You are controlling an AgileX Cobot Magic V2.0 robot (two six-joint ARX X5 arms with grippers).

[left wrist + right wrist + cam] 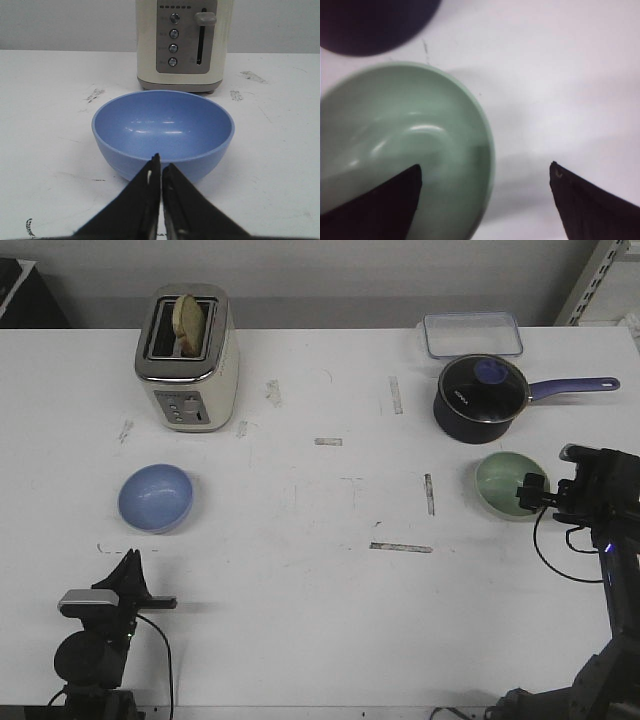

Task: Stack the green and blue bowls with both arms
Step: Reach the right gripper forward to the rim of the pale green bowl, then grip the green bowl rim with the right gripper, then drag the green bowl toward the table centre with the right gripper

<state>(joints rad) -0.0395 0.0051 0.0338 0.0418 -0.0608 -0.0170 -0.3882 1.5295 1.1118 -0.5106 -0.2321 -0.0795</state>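
Note:
The blue bowl [155,497] sits upright and empty on the left of the white table; it also shows in the left wrist view [163,133]. My left gripper [130,562] is shut and empty, a short way in front of it [161,162]. The pale green bowl [508,485] sits on the right, in front of the saucepan, and shows in the right wrist view [402,150]. My right gripper [533,490] is open over the bowl's right rim [485,172]: one finger over the bowl's inside, the other outside, above the table.
A cream toaster [187,358] with bread in it stands behind the blue bowl. A dark navy saucepan [482,398] with a glass lid and purple handle is just behind the green bowl. A clear lidded box [471,335] lies at the back right.

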